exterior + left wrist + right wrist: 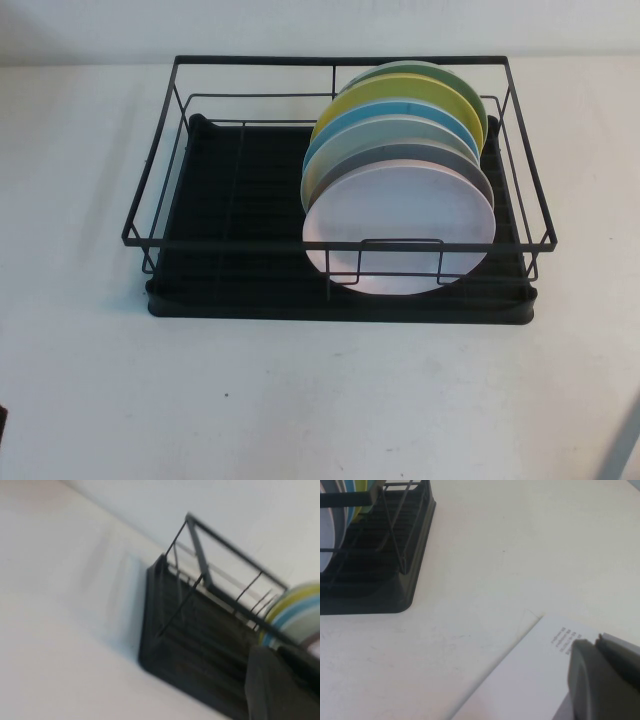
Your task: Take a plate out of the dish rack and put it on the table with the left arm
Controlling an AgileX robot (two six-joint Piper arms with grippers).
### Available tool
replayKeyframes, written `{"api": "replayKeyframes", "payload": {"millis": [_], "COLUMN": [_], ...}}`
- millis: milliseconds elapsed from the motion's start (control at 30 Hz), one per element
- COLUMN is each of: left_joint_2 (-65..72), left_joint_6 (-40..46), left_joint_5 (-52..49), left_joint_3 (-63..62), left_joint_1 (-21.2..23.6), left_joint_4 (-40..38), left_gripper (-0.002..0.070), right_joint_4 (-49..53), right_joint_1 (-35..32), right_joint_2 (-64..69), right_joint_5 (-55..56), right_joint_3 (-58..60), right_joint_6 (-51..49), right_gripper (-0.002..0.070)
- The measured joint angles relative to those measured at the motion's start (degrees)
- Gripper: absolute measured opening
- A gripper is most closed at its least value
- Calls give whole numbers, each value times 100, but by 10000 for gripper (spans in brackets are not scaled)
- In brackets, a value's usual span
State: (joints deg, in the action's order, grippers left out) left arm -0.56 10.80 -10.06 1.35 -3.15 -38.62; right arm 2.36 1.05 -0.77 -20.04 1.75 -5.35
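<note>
The black wire dish rack (160, 215) stands mid-table on the white table (300, 400). The pale pink plate (398, 235) stands on edge at the front of a row in the rack's right half. Neither gripper shows in the high view. In the left wrist view my left gripper (275, 652) is shut and empty, hovering off the rack's (165, 630) left front corner, apart from the plates. In the right wrist view my right gripper (596, 639) is shut and empty, low over the table to the right of the rack (395, 580).
Behind the pink plate stand a grey plate (440, 158), pale blue ones, a yellow plate (400, 95) and a green one. The rack's left half holds no plates. A white printed sheet (520, 680) lies under my right gripper.
</note>
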Motion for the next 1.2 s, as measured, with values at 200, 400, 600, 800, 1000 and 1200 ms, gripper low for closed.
{"api": "replayKeyframes", "payload": {"millis": [200, 400, 600, 800, 1000, 1200], "left_joint_2": [0, 0, 611, 2637, 4561, 6064], "left_joint_6": [0, -194, 434, 1246, 2633, 4049], "left_joint_5": [498, 926, -605, -2939, -4779, -5481], "left_joint_3": [0, 0, -907, -3453, -5787, -7221], "left_joint_1": [0, 0, 0, 0, 0, 0], "left_joint_4": [-638, -1307, -699, 1170, 1720, 1081], "left_gripper": [-4, -4, -4, -4, -4, -4], "right_joint_4": [0, 0, 0, 0, 0, 0], "right_joint_1": [0, 0, 0, 0, 0, 0], "right_joint_2": [0, 0, 0, 0, 0, 0], "right_joint_5": [0, 0, 0, 0, 0, 0], "right_joint_3": [0, 0, 0, 0, 0, 0], "right_joint_6": [0, 0, 0, 0, 0, 0], "right_gripper": [-20, -20, -20, -20, -20, -20]}}
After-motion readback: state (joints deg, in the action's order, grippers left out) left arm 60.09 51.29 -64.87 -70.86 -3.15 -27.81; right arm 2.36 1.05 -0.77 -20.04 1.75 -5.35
